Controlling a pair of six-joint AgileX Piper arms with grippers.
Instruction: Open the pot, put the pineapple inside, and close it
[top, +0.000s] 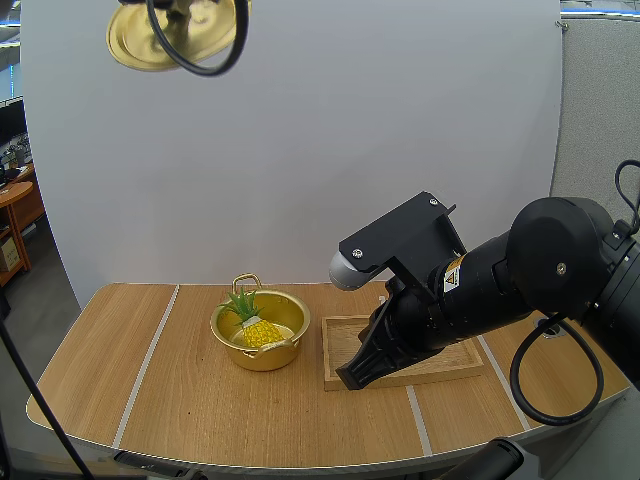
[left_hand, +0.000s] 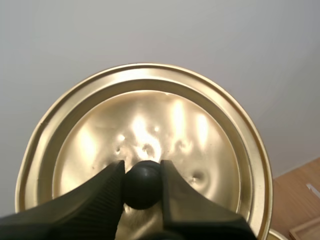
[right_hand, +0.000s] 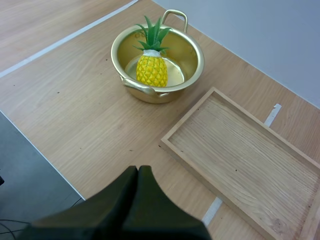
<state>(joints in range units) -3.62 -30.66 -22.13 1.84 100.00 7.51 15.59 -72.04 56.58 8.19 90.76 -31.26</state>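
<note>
left pincer (left_hand: 142, 176) grips the lid (left_hand: 150, 120) by its knob (left_hand: 143, 192), high above the table (top: 150, 380); right pincer (right_hand: 138, 172) is clenched empty by the tray (right_hand: 240, 150). pineapple (right_hand: 151, 70) stands in the open pot (right_hand: 170, 94), and its tall leaves (right_hand: 152, 32) could snag a lid lowered off-centre, leaving it crooked.

Gold pot (top: 264, 358) open, upright on table (top: 120, 380), yellow pineapple (top: 258, 330) with green crown sitting inside it, crown up, gold lid (top: 130, 45) held high above table, black knob (left_hand: 142, 186) pinched in left gripper (left_hand: 142, 169)
</note>
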